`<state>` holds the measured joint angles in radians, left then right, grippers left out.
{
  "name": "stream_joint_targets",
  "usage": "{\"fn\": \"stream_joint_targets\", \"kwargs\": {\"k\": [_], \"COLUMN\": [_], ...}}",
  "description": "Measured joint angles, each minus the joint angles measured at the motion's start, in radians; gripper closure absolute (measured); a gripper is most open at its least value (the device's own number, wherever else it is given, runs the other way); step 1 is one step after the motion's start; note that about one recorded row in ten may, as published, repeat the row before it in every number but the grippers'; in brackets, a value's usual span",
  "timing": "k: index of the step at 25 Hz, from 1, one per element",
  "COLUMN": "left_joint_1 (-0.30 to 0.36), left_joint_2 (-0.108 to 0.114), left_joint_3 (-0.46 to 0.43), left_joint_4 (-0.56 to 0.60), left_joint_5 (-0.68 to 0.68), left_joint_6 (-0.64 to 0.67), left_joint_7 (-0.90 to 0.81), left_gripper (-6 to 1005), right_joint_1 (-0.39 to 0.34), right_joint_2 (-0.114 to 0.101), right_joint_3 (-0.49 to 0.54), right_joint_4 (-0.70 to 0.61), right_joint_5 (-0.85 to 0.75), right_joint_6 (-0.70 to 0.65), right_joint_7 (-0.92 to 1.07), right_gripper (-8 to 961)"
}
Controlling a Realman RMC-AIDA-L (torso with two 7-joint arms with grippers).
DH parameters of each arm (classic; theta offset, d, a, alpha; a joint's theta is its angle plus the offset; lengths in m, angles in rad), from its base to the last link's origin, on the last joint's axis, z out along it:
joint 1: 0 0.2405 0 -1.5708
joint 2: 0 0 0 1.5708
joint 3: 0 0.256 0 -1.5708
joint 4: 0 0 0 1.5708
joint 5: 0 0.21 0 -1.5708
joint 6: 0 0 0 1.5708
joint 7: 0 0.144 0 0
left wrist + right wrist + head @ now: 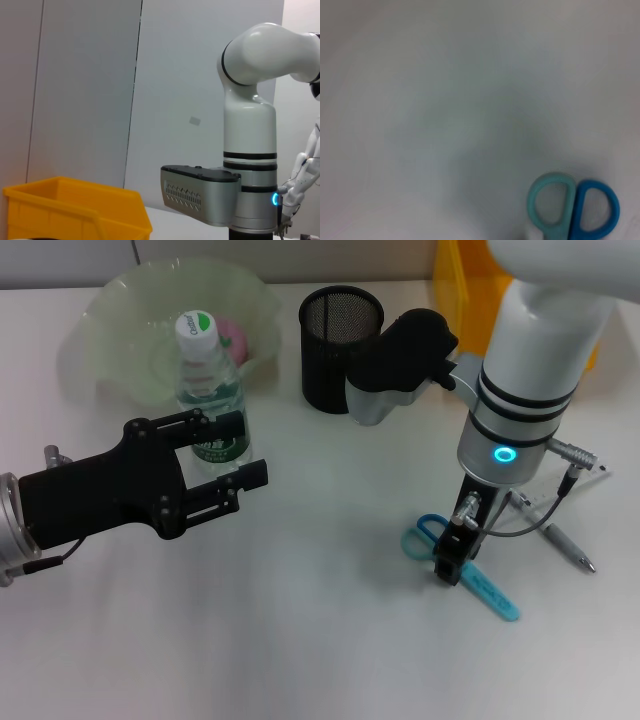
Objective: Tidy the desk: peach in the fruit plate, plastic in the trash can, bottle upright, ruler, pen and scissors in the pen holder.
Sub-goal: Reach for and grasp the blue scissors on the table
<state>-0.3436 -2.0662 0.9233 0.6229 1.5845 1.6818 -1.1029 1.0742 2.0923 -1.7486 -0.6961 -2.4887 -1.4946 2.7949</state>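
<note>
Looking down from the head camera, you see the right gripper [449, 565] lowered straight onto the scissors [462, 562], which lie flat on the white desk [320, 640]. Its black tip sits over the middle of the scissors, between the handle loops and the light blue blade end that points toward the robot. Whether the fingers have closed on the scissors you cannot tell — the tip hides them. In the right wrist view you get only the two handle loops [572, 207], one teal and one blue, side by side on the bare desk.

The left gripper [225, 455] hangs at the bottle [211, 390], jaws spread open, both fingers in front of the bottle. You cannot tell whether either finger touches it. The bottle stands upright with its green and white cap on top, just in front of the fruit plate [130, 310]. Something pink lies in the plate behind the bottle's cap — too hidden to name.

The black mesh pen holder [340, 335] stands upright beside the plate, toward the robot's right. A pen [562, 540] lies on the desk on the far right side of the right arm, near the scissors but apart from them. A yellow bin [470, 285] stands at the back edge; the left wrist view shows that bin [75, 212] and the right arm beyond it.
</note>
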Motion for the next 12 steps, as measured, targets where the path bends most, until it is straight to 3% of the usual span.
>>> {"fn": "stream_joint_targets", "kwargs": {"k": [8,12], "left_joint_1": [0.000,0.000], "left_joint_2": [0.000,0.000], "left_joint_3": [0.000,0.000], "left_joint_4": [0.000,0.000], "left_joint_5": [0.000,0.000], "left_joint_6": [-0.002,-0.002], "left_joint_7": [0.000,0.000], "left_gripper": [409,409], "right_joint_1": [0.003,0.003], "right_joint_2": [0.000,0.000], "right_joint_3": [-0.006,-0.006], "right_joint_4": [0.000,0.000], "right_joint_5": [0.015,0.015], "right_joint_6": [0.000,0.000], "right_joint_7": [0.000,-0.001], "right_gripper": [567,560]}}
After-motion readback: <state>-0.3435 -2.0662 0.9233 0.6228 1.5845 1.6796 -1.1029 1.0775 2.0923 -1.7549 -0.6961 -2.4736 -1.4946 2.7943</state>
